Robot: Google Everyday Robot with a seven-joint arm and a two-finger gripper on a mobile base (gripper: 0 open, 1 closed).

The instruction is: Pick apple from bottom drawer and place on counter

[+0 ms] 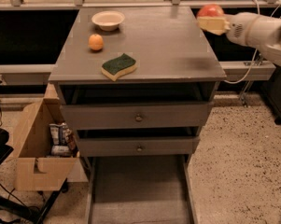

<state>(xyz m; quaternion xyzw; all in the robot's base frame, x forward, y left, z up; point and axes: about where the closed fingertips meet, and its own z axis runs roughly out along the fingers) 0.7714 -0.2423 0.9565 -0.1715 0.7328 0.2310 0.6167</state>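
The red apple (210, 10) is held in my gripper (212, 20), which is shut on it above the right rear edge of the counter (168, 45). My arm comes in from the right edge of the view. The bottom drawer (139, 190) is pulled out at the foot of the cabinet, and its tray holds nothing that I can see.
On the counter stand a small orange fruit (96, 42), a white bowl (108, 19) and a green-and-yellow sponge (118, 66). Two shallower knobbed drawers (138, 117) sit above the bottom one. A cardboard box (39, 148) with packets stands on the floor to the left.
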